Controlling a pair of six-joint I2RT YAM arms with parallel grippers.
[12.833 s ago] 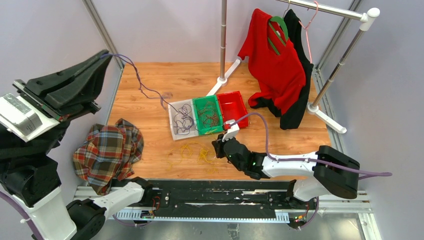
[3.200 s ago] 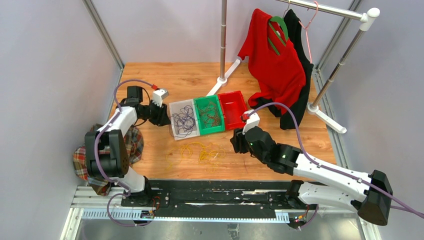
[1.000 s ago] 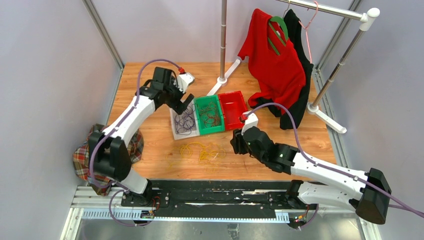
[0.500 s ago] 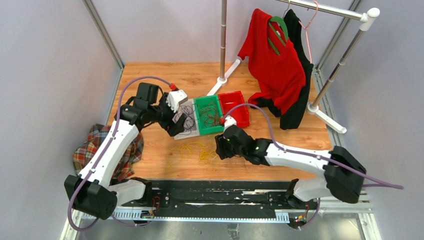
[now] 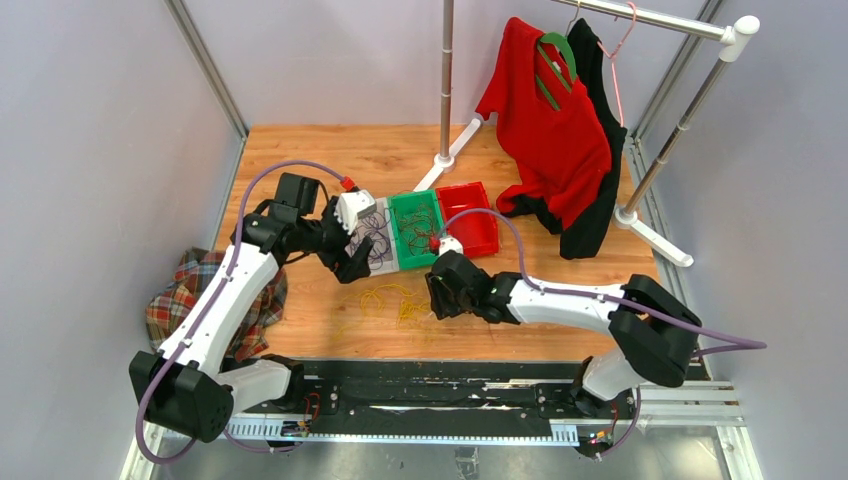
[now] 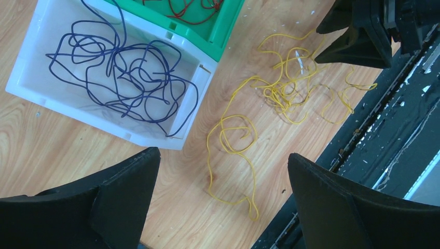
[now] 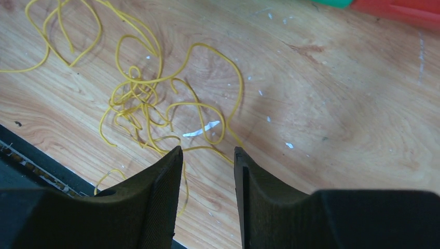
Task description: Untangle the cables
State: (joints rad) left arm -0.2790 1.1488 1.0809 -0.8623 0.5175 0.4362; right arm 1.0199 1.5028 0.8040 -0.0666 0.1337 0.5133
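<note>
Cables point(image 5: 400, 302) on table point(image 5: 300, 160) before bins point(image 5: 412, 196)

— What sort of place is this?
— A robotics lab test cell. Plain pale panel walls point(image 5: 100, 150) on aluminium corner posts point(image 5: 205, 65) box in a wood-grain tabletop point(image 5: 300, 170).
— Anything else?
— Two white-and-black robot arms point(image 5: 565, 298) rise from a black metal rail point(image 5: 430, 395), nearer than the row of plastic bins point(image 5: 410, 196). A steel garment rack point(image 5: 447, 70) stands beyond those bins.

My matt black fingers point(image 7: 150, 207) have a fine woven texture. The table point(image 7: 337, 104) beneath is smooth wood grain with pale scuffs. Yellow cables point(image 7: 136, 93) look plastic-coated, slightly glossy.
</note>
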